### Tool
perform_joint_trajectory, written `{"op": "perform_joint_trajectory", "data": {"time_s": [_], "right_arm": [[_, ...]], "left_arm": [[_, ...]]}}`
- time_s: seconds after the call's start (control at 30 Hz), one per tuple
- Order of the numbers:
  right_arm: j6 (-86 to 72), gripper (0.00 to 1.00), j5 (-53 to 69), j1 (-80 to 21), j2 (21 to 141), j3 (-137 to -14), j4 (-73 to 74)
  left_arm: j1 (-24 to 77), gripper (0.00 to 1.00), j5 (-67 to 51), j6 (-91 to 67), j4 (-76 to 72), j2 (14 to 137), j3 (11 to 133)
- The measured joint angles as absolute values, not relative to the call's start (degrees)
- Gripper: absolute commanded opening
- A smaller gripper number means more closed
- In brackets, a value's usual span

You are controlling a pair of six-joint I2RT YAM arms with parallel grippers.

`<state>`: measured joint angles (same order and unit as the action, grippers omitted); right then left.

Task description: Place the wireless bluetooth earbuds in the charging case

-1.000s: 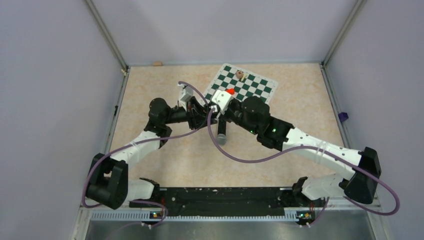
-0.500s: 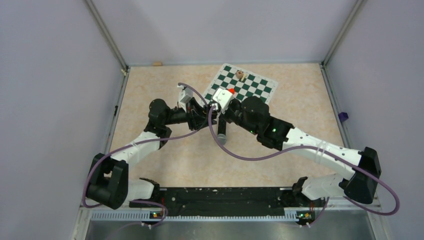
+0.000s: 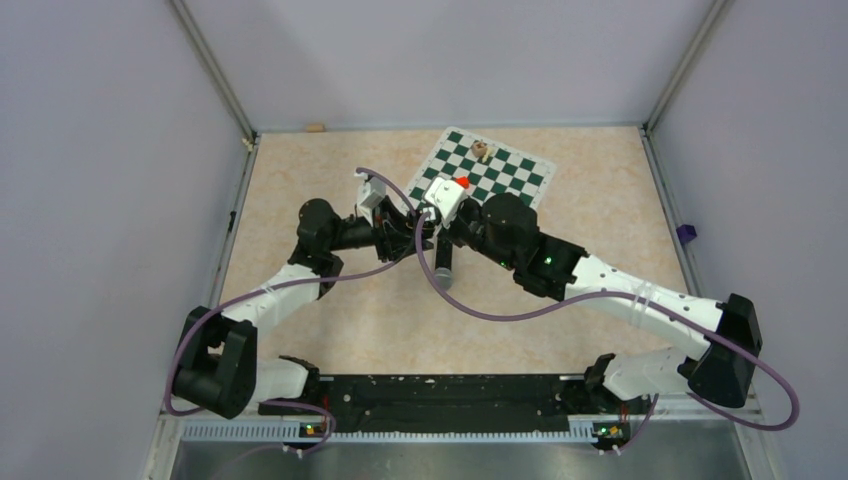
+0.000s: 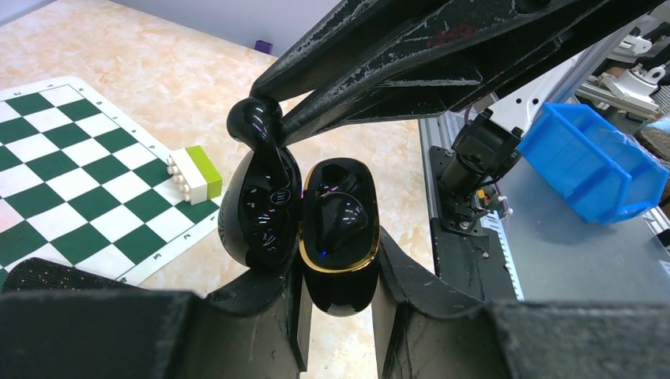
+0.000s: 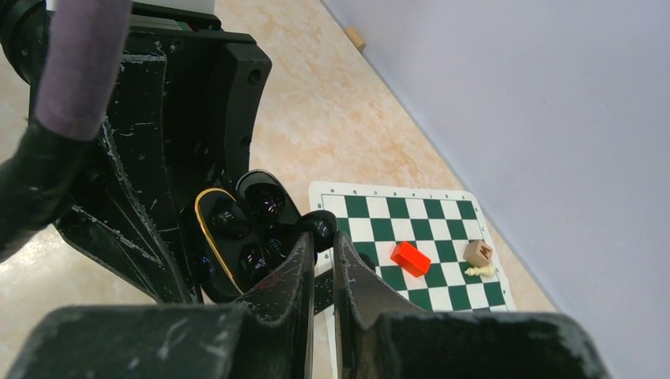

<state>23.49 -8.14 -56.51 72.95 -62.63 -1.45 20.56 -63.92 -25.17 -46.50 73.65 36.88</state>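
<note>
Both jaws clamped; left arm (image 3: 268,296), right arm (image 3: 640,300) converge.

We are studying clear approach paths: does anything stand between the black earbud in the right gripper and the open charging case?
Nothing visible does. The right gripper pinches the black earbud right at the edge of the open charging case, which the left gripper holds; no other object lies between them.

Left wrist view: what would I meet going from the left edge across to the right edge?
From the left: chessboard → white and yellow-green block → open charging case → blue bin. The black earbud sits directly over the case, so it has no place of its own.
</note>
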Motion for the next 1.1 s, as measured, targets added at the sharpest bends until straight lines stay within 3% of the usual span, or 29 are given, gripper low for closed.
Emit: {"op": "perform_joint_trajectory", "data": {"time_s": [1.1], "right_arm": [[21.0,0.00,-3.5,-56.1,73.6,-62.2,0.6]], "left_arm": [[20.2,0.00,-65.0,-16.2,-46.2,71.5,33.8]]}}
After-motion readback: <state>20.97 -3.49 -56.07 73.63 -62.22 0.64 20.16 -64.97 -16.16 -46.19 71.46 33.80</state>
